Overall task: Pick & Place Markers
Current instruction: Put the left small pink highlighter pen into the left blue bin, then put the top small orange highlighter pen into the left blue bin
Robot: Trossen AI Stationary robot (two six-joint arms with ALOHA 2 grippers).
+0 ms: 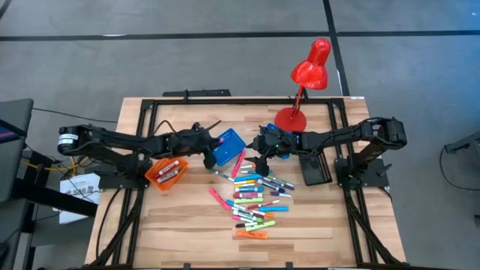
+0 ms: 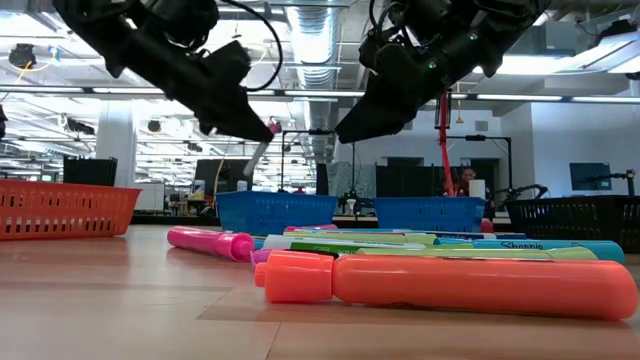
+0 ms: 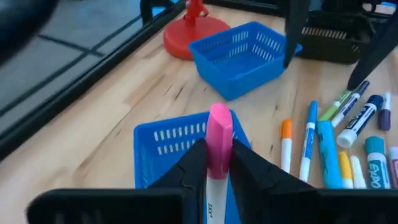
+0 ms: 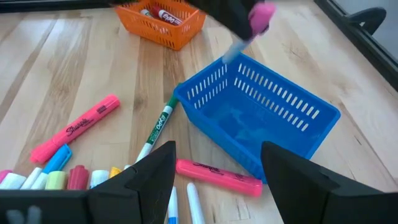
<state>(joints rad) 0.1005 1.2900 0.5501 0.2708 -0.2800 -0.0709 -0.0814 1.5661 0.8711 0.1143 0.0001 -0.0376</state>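
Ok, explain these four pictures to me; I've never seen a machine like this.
Two dark robot arms work at a wooden table. One picture looks straight down, one looks level across the tabletop, and two come from cameras on the arms' wrists. On the table are a heap of bright marker pens, an orange mesh tray with a few markers in it, a blue mesh tray and a red desk lamp. The left gripper pinches a pink-capped marker above the blue mesh tray. The right gripper hangs open and empty over the edge of the heap.
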